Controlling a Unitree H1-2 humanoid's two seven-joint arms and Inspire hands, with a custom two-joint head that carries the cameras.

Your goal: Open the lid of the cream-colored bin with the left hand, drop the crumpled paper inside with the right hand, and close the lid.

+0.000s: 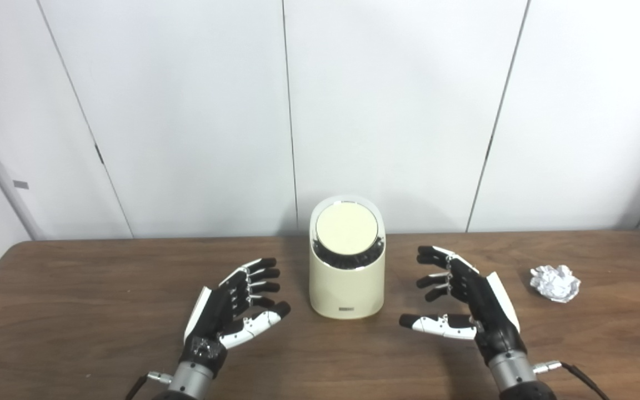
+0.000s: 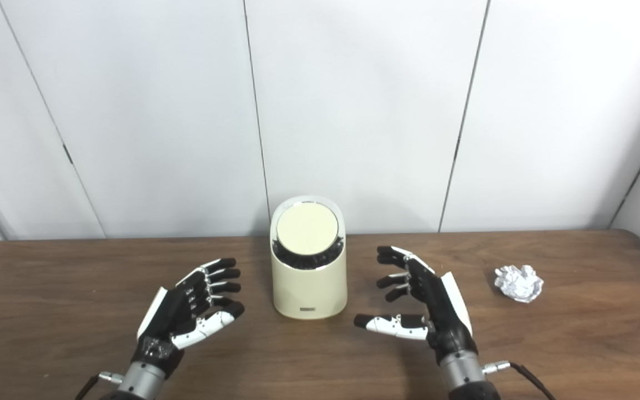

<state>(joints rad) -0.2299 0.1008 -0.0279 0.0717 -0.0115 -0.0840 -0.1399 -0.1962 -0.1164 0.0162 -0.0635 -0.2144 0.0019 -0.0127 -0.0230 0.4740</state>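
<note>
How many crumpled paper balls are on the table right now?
1. The crumpled paper lies on the table, right of the cream-colored bin and beyond the open right hand. The lid is closed, so any inside would be hidden.

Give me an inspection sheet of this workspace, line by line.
Surface: brown wooden table, bare apart from the job's things.
Job's things: cream-colored bin upright at centre, round lid closed; crumpled paper on the table, right of the right robot hand, untouched.
Clutter: nothing seen.
Robot hands: left robot hand open, left of the bin; right robot hand open, right of it; neither touches anything.
Cables: one cable at each wrist, e.g. right wrist cable.
Surroundings: white panelled wall behind.
</note>
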